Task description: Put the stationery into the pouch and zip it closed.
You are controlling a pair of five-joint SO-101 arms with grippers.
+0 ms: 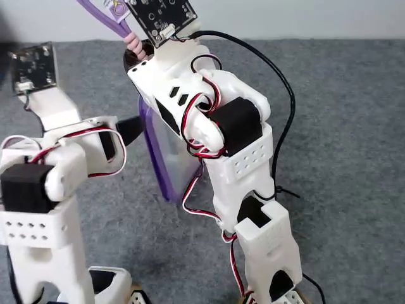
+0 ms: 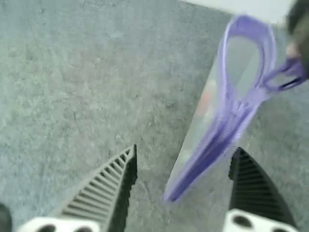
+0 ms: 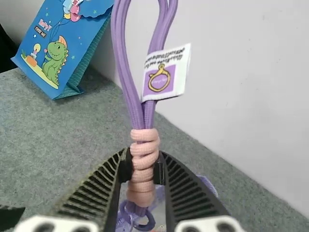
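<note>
Just left of the pouch (image 1: 166,152) the left tool (image 2: 186,150) gapes apart, while the pouch, light, floppy and apt to swing, dangles over the surface (image 1: 342,126) from its cord (image 3: 140,96), clamped above it by the right tool (image 3: 144,157); its stiffer zip edge looks the better hold, a gift bag (image 3: 58,48) well behind.
</note>
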